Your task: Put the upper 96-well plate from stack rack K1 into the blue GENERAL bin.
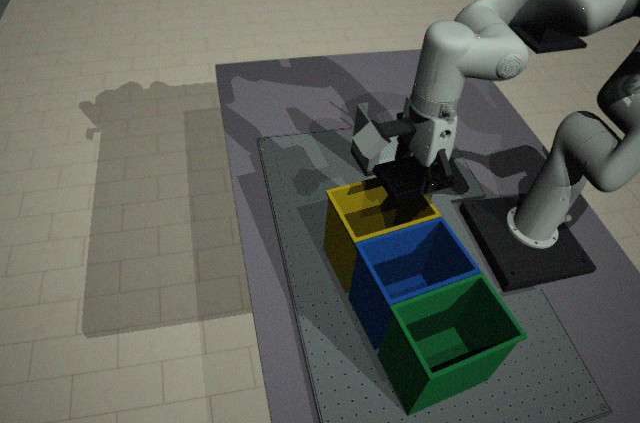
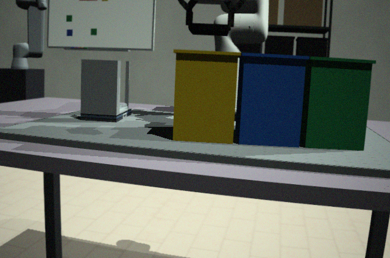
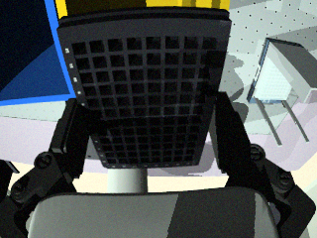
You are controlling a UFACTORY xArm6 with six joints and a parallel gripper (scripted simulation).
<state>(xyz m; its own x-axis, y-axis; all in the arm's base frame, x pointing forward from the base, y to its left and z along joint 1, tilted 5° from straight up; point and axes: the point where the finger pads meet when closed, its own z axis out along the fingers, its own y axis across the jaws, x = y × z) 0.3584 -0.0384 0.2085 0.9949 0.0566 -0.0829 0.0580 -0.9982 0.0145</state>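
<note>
My gripper (image 1: 408,183) is shut on the black 96-well plate (image 1: 400,179) and holds it level in the air above the yellow bin (image 1: 361,232), near that bin's rim toward the arm. In the exterior view the plate (image 2: 208,28) hangs between the fingers well above the yellow bin (image 2: 205,97). The blue bin (image 1: 413,265) stands between the yellow and the green one. The rack K1 (image 1: 369,141) stands behind the gripper; its lower plate is mostly hidden.
The green bin (image 1: 449,340) stands at the near end of the row; all three bins are upright and touch side by side. The arm's dark base plate (image 1: 524,247) lies to the right of the bins. The rack (image 2: 102,89) shows left of the bins.
</note>
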